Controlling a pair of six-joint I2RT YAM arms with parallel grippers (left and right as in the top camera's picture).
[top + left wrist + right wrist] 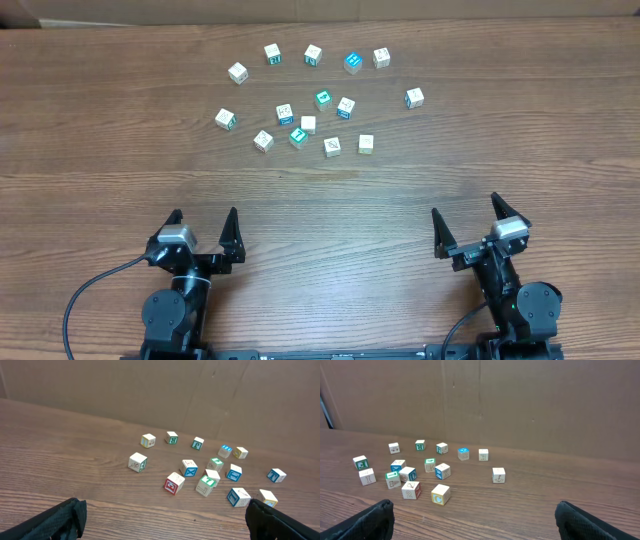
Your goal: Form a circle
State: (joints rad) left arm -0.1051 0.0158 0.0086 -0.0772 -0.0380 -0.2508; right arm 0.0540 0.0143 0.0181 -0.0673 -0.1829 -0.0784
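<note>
Wooden cubes (308, 124) lie loosely scattered at the far middle of the table (100, 150), with no circle formed yet. The left gripper (204, 215) and right gripper (466, 207) sit at the near edge, jaws apart and empty. The scatter looks slightly nearer the left one.

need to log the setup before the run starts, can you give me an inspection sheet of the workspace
surface: wood-grain table, no spills or marks seen
job's things: about fifteen small printed cubes, loosely scattered on the far side; no circle formed yet
clutter: nothing seen
grippers: left gripper and right gripper both open and empty, at the near edge, well apart from the cubes
cables: black cables looping beside the arm bases
surroundings: brown cardboard wall behind the table
</note>
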